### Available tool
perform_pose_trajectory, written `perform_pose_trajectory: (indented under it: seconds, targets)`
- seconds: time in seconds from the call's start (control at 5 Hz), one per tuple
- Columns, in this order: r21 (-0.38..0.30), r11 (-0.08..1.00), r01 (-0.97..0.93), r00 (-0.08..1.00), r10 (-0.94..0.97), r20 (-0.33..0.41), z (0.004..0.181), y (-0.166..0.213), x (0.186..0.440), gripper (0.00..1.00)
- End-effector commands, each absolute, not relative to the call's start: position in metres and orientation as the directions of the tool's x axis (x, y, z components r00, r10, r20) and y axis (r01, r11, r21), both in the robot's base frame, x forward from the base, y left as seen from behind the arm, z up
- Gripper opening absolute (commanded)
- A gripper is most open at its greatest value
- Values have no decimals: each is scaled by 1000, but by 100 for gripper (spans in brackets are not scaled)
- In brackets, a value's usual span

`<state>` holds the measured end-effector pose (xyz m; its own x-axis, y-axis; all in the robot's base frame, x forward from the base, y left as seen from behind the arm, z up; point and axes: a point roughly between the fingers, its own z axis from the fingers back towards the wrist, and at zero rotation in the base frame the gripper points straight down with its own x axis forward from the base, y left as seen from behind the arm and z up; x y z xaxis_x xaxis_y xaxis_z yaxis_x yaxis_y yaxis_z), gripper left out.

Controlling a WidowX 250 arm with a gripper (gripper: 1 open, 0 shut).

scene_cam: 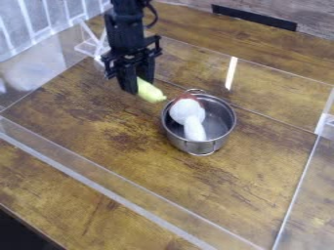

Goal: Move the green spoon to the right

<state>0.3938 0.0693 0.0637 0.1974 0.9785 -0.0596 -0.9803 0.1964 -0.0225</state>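
The green spoon (151, 92) shows as a short yellow-green handle slanting down to the right, just left of the steel bowl (209, 145). Its silver head is partly hidden. My gripper (132, 80) points straight down from the black arm and is shut on the handle's upper left end. The rest of the handle sticks out below the fingers towards the bowl. Whether the spoon touches the table or the bowl I cannot tell. A white object with a round head (192, 115) lies inside the bowl.
The wooden table (104, 146) is ringed by low clear plastic walls (78, 174), with an upright clear panel edge (231, 76) behind the bowl. Wood lies bare in front of and to the right of the bowl. A dark strip (255, 14) lies at the back edge.
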Motion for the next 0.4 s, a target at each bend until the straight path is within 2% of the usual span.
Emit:
perform_pose_trajectory:
  seconds: [0.0,0.2]
  targets:
    - [-127,232,-964,234,972,-2,105,67,395,0]
    - [-142,254,-957,254,967,15,109,65,388,0]
